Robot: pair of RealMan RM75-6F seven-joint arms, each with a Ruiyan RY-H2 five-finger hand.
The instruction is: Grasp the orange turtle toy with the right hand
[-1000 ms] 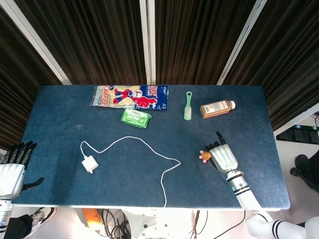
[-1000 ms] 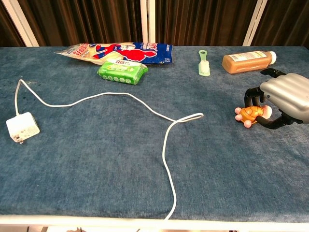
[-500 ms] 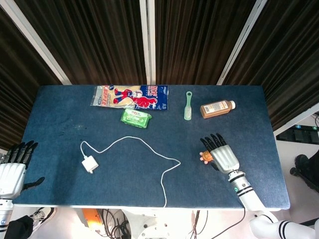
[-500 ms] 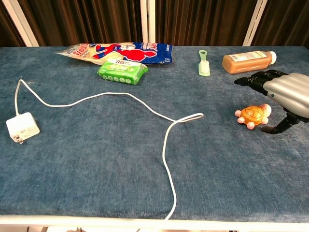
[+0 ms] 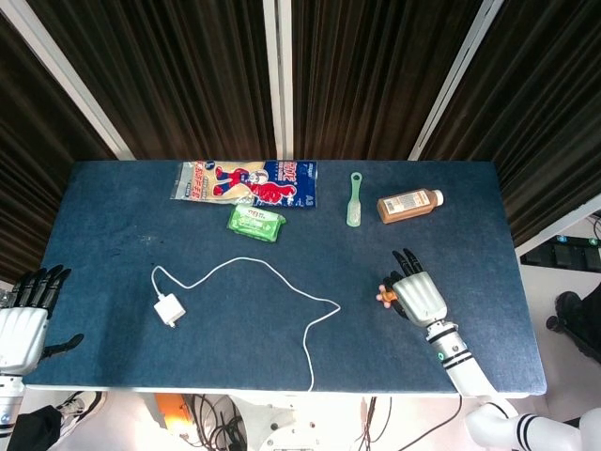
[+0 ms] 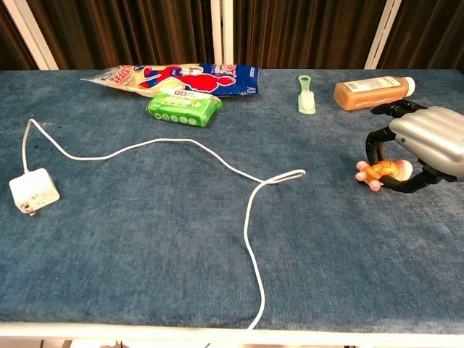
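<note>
A: Step in hand? Looks like the closing of the grasp. Right robot hand sits on the worktop at its right side, fingers curled down around the turtle, thumb hooked under its near side. Contact on both sides, so I log it as held, though lightly.

B: Agreed. Head view hides part of the turtle under the fingers; much of it shows at the hand's left edge. Toy appears to rest on the cloth, not lifted.

A: Next move, my judgement: firm the curl so the shell can't squirt out leftward, then a straight lift.

B: Orientation? Long axis looks roughly left-right in the chest view; pink feet stick out on the left. Which end is the head, I can't tell.

A: Left robot hand: idle at the near-left corner, fingers spread, nothing in it.
</note>
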